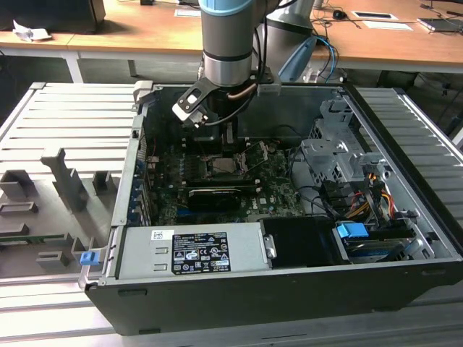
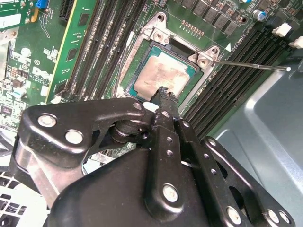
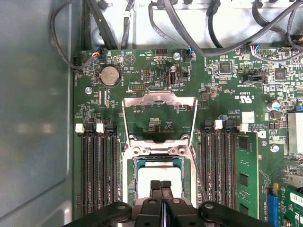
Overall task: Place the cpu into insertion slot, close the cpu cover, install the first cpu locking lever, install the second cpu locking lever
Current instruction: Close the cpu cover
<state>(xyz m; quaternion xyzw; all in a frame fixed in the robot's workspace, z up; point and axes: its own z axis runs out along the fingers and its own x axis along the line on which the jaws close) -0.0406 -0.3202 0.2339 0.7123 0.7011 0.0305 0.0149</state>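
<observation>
Gripper point(image 2: 165, 93): down inside the open PC case point(image 1: 289, 303). Jaws clenched tip to tip, nothing betw. them.
Tips: at the near edge of the cpu point(image 2: 160, 78); contact can't be told.
Cpu: lies flat in the insertion slot point(image 2: 166, 43), metal top up.
Cpu cover point(image 3: 158, 100): flipped open, stands up on the far side of the slot. Green board seen thru its window.
Lever point(image 2: 251, 65): thin metal rod, juts from a slot corner across the memory slots point(image 3: 97, 165) twd. the case wall.
In the way: raised cover and lever, both close to the jaws.
Around: long black card point(image 1: 217, 194) just beside the slot; coin cell point(image 3: 110, 74) and cables point(image 3: 189, 28) beyond the cover.
Case front: power supply box point(image 1: 192, 249).
Exterior view's right: drive cage point(image 1: 340, 155).
</observation>
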